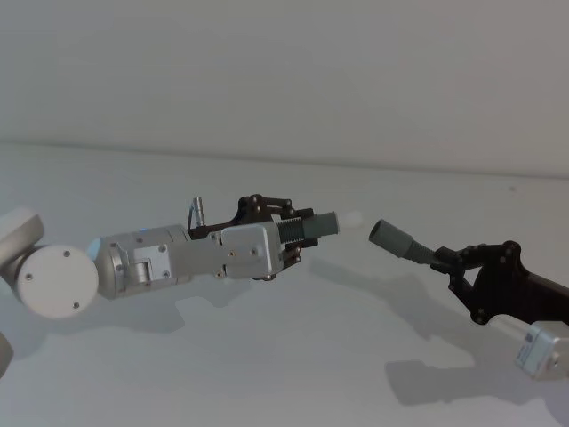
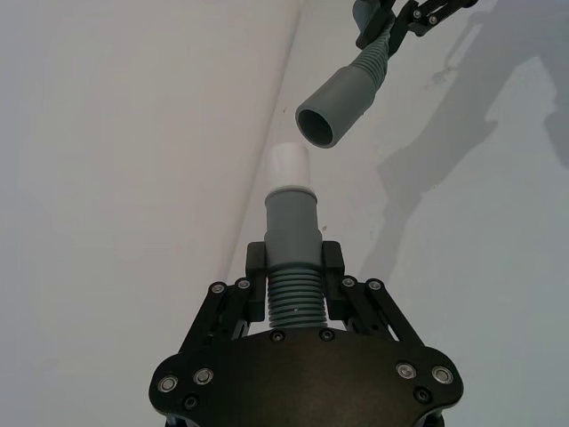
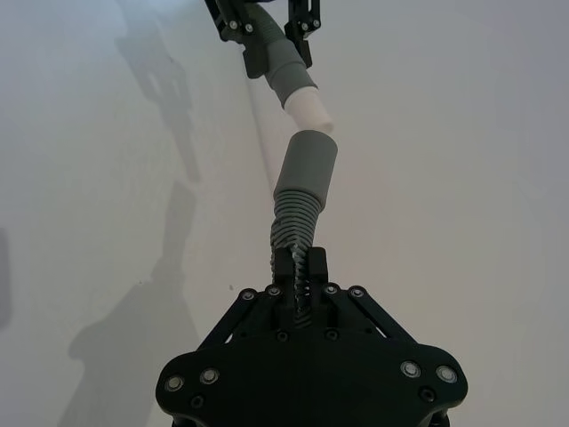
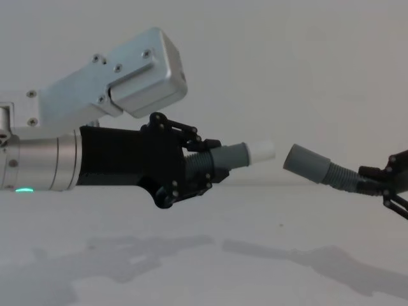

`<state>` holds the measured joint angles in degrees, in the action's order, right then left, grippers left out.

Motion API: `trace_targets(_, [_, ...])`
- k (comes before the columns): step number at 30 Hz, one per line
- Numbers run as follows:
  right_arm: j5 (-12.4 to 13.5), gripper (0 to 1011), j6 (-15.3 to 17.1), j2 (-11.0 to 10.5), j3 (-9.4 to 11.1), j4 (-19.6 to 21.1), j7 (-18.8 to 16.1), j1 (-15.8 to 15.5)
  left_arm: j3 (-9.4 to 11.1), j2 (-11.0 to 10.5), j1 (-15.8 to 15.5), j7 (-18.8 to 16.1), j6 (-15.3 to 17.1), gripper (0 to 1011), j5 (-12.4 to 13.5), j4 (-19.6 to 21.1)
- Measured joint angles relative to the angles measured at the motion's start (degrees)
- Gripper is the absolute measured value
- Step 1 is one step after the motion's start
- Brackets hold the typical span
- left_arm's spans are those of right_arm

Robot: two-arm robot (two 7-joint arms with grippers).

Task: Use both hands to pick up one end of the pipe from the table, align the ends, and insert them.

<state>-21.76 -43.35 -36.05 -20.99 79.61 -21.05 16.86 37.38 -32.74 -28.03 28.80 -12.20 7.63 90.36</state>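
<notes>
While the two pipe ends face each other above the table [image 1: 267,374], a small gap separates them. The short piece [image 4: 220,162] sits in my left gripper [image 4: 197,167], whose fingers are closed on its ribbed part; its smooth grey cuff [image 2: 292,222] juts forward and finishes in a narrower white tip [image 4: 261,152]. Opposite it, the long hose [image 3: 293,231] comes out of my right gripper [image 3: 300,267], whose fingers are pinched tight on the corrugations just behind the wider, darker cuff [image 1: 391,238]. That cuff's open mouth [image 2: 316,126] points at the white tip, near but not touching, and slightly off line with it. Both pieces hang clear of the table, over its middle, their shadows lying on the pale surface below. My left arm reaches in from the table's left side, my right from the right.
</notes>
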Motion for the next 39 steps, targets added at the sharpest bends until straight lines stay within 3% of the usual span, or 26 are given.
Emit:
trace_targets(20, [-2.7,74,3.0,2.0,-1.2,0.0,2.1,1.2,0.1,0.0,-0.1,0.2,-0.1,347,0.1,0.0])
trace_targets(39, [-3.6,74,3.9,2.0,-2.0,-0.9,3.0,2.5,0.1,0.0,-0.1,0.2,-0.1,347,0.1,0.0])
